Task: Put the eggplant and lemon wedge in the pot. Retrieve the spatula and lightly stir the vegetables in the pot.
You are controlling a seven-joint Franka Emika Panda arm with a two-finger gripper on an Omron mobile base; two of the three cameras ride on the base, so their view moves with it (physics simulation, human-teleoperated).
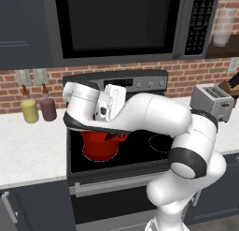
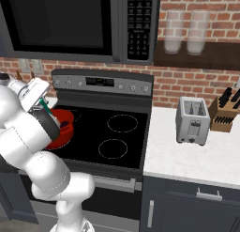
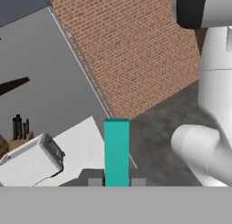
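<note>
Spatula (image 3: 117,150) upright between closed hand (image 3: 117,181) fingers, above pot (image 1: 99,144)

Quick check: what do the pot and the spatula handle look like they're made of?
Pot: looks like enamelled or painted metal, a uniform bright red with a soft sheen. Spatula handle: probably plastic or silicone, flat matte teal with no grain. Both are rendered, so that's uncertain.

Bright red pot (image 1: 99,146) — teal-handled spatula (image 3: 116,151) — red-brown brick wall (image 2: 187,83), silver-grey toaster (image 2: 192,120).
</note>
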